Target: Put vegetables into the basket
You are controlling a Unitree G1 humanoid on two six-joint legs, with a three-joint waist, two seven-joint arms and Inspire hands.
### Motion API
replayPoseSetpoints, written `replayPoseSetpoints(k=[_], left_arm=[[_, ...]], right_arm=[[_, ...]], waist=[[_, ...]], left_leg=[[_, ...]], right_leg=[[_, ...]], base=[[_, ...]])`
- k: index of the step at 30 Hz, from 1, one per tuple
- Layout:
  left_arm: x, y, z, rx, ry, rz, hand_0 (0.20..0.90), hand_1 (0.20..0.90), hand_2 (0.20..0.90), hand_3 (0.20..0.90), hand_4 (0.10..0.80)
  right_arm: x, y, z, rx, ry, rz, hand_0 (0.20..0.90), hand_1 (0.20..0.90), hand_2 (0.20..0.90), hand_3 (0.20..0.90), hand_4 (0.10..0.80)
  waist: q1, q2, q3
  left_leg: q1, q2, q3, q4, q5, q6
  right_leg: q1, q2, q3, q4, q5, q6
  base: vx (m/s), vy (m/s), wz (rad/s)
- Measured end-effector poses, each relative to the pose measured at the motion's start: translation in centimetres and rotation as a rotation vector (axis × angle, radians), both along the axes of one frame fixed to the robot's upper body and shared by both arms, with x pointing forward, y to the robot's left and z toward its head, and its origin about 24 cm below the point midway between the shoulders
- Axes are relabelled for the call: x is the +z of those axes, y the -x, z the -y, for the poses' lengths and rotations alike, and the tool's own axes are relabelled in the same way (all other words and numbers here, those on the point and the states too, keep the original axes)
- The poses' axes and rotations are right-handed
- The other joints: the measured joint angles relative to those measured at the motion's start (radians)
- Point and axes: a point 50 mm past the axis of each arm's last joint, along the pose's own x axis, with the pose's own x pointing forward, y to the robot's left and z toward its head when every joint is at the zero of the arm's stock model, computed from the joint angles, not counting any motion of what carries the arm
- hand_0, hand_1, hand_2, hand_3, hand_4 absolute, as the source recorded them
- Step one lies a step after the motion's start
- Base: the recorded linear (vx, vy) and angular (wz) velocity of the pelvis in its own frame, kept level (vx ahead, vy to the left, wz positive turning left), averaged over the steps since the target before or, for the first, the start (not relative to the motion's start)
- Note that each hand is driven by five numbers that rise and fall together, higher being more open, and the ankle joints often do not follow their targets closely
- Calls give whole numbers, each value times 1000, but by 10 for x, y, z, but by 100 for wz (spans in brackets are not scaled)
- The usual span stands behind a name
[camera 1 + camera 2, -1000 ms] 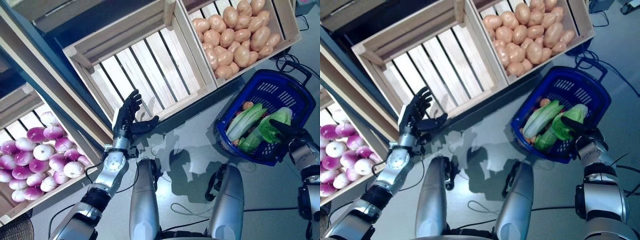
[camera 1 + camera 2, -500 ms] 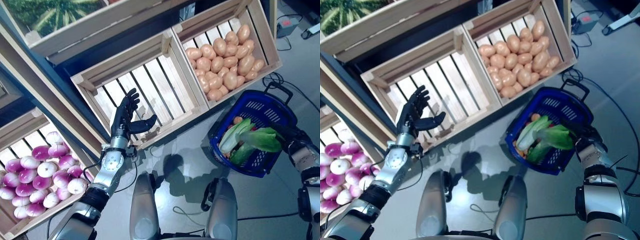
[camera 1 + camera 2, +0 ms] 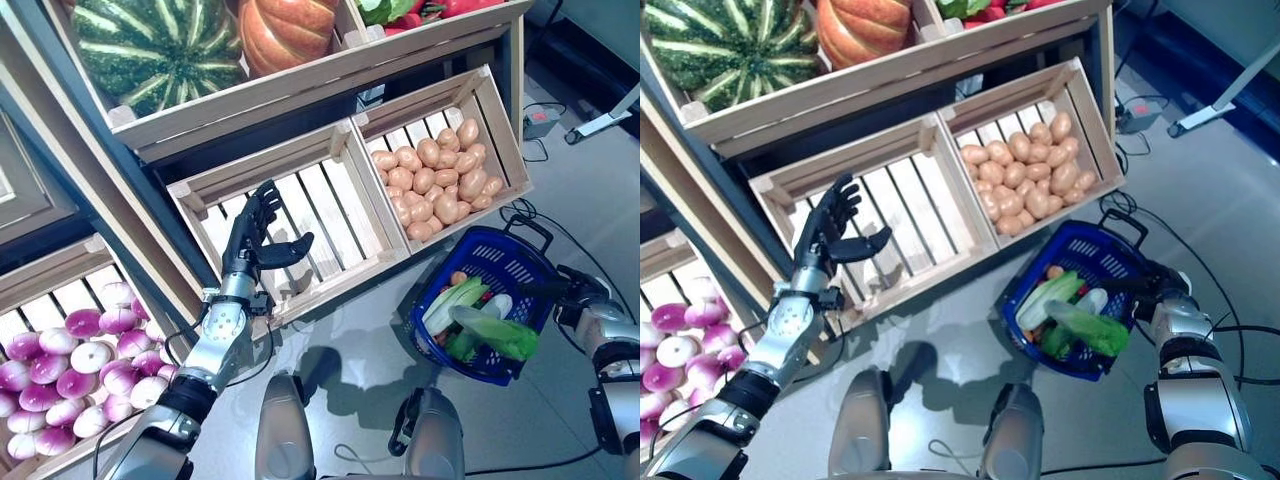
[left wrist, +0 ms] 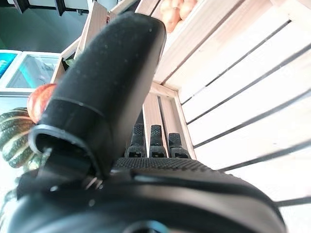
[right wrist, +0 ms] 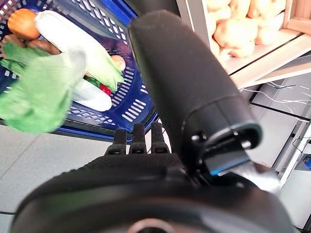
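A blue plastic basket [image 3: 503,262] stands on the floor at my right, below the potato crate. Inside lie a pale green long vegetable [image 3: 450,298], a small orange one [image 3: 458,278] and others. A bright green leafy vegetable [image 3: 495,335] lies across the basket's near rim, also shown in the right wrist view [image 5: 43,92], apart from my fingers. My right hand [image 3: 573,296] reaches over the basket's right side, fingers straight, holding nothing. My left hand [image 3: 250,240] hovers open and empty in front of the empty slatted crate [image 3: 310,210].
A crate of potatoes [image 3: 435,185] sits right of the empty crate. Purple and white round vegetables [image 3: 60,370] fill a crate at lower left. On the shelf above lie a striped squash [image 3: 150,45] and an orange pumpkin [image 3: 285,30].
The camera has tilted up, shifting the whole scene down. My right hand has moved away from the leafy green, which now lies on the basket's near rim. The left hand keeps its pose.
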Motion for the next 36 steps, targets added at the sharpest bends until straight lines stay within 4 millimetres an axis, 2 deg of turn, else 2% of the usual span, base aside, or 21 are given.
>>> replayPoseSetpoints(k=[7,12,14,19,22,23,27,30,33,36], left_arm=[[-10,2,-4,14,-11,-48,900,900,900,900,800],[-20,4,-8,25,-18,-99,900,900,900,900,800],[-33,10,-9,34,-19,-148,900,900,900,900,800],[-57,22,-6,21,-33,-234,900,900,900,900,800],[-84,45,-9,23,-53,-331,900,900,900,900,800],[-89,49,-8,23,-48,-349,900,900,900,900,800],[-125,84,3,-19,-53,-492,900,900,900,900,800],[-146,104,6,-27,-42,-598,900,900,900,900,800],[-169,126,9,-45,-58,-710,900,900,900,900,800],[-188,149,11,-74,-55,-829,900,900,900,900,800]], right_arm=[[-7,0,-6,12,-10,-15,900,900,900,900,800],[-25,4,-19,34,-52,-41,900,900,900,900,800],[-50,11,-39,63,-123,-61,900,900,900,900,800],[-86,28,-75,129,-228,-78,900,900,900,900,800],[-108,45,-116,203,-331,-32,900,900,900,900,800],[-112,49,-123,213,-348,-31,900,900,900,900,800],[-140,88,-171,277,-446,-69,900,900,900,900,800],[-150,104,-202,331,-496,-104,900,900,900,900,800],[-155,115,-215,334,-533,-116,900,900,900,900,800],[-158,122,-217,331,-538,-115,900,900,900,900,800]], waist=[[-5,-1,-3],[-5,-4,-49],[-9,-20,-105],[-29,-22,-175],[-56,-24,-228],[-59,-25,-234],[-70,-24,-287],[-85,-26,-302],[-100,-18,-327],[-106,-8,-334]], left_leg=[[71,-12,13,-99,38,13],[172,-23,43,-266,103,13],[240,-34,65,-394,155,8],[376,-53,97,-628,254,-1],[457,-62,121,-768,306,-10],[472,-63,121,-788,313,-11],[550,-74,144,-901,349,-16],[571,-77,146,-933,362,-19],[573,-81,143,-957,375,-18],[573,-83,143,-960,378,-16]], right_leg=[[87,13,-28,-125,59,13],[185,45,-48,-299,130,20],[236,71,-50,-412,174,20],[364,125,-48,-655,276,28],[427,151,-38,-788,329,31],[438,154,-38,-804,335,32],[490,167,-28,-896,368,38],[503,172,-19,-915,373,43],[506,173,-17,-933,379,47],[507,173,-13,-941,385,47]], base=[[59,7,3],[62,-19,-2],[107,2,-8],[65,36,-7],[37,33,-15],[30,28,-10],[30,29,-13],[11,21,-4],[6,35,4],[8,43,0]])
